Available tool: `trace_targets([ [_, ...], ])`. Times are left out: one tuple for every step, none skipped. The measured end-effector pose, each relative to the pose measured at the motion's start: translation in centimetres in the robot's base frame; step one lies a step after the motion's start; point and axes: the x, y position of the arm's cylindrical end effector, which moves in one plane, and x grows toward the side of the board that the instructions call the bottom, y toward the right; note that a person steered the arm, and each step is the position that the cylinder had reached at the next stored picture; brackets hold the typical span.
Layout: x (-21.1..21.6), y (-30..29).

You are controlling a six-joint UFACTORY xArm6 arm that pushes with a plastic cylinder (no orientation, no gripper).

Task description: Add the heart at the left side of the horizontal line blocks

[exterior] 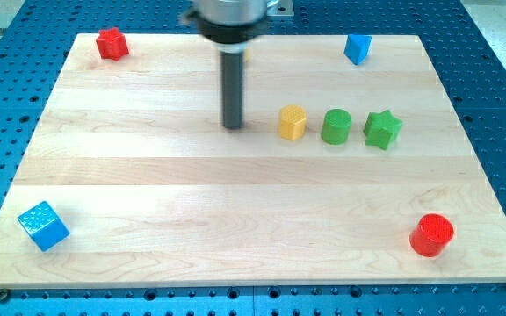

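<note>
My tip (pixel 233 126) rests on the board, left of a horizontal line of three blocks. The line is a yellow hexagonal block (pixel 292 122), a green cylinder (pixel 336 125) and a green star (pixel 382 128). The tip is a short gap to the left of the yellow block and does not touch it. A sliver of another yellow block (pixel 247 56) shows at the right edge of the rod near the view's top. Most of it is hidden, so its shape cannot be told.
A red star (pixel 111 42) sits at the top left corner, and a blue block (pixel 357 48) at the top right. A blue cube (pixel 42 226) is at the bottom left and a red cylinder (pixel 431 234) at the bottom right.
</note>
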Motion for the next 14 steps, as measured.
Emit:
trace_targets([
  [-4.0,1.7],
  [-7.8,5.7],
  [-12.0,6.6],
  [-14.8,8.1],
  [-16.0,2.8],
  [-9.4,-4.1],
  [-8.7,-6.9],
  [-11.6,-5.6],
  [-11.2,-11.2],
  [-3.3,-12.2],
  [-0.1,-10.3],
  [0.6,-15.8],
  [5.1,-17.5],
  [4.2,-10.0],
])
